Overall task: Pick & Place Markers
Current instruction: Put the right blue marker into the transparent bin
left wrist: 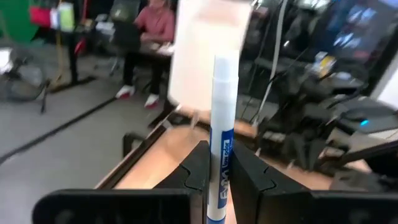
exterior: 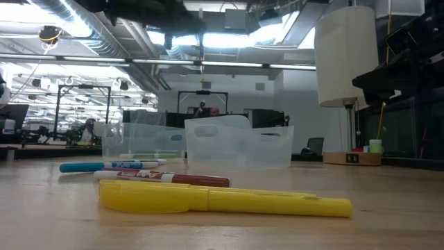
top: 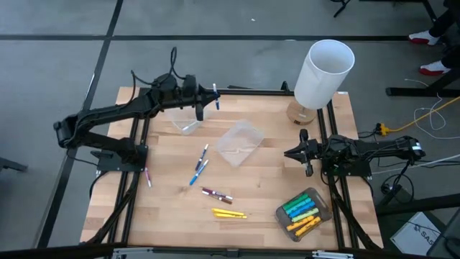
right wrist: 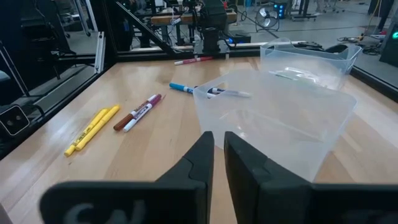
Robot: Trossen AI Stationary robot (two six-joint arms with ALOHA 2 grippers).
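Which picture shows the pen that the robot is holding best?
The left wrist view: the white marker with blue lettering stands upright, close up, pinched between the left end effector fingers. The high view shows it only as a tiny sliver above the table. The low and right wrist views do not clearly show it.

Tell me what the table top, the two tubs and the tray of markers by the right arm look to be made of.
Table top: pale wood, matt, with visible plank grain. Two tubs: clear, slightly frosted plastic; the table shows through them. Tray holding green, blue and yellow markers: apparently dark grey plastic.
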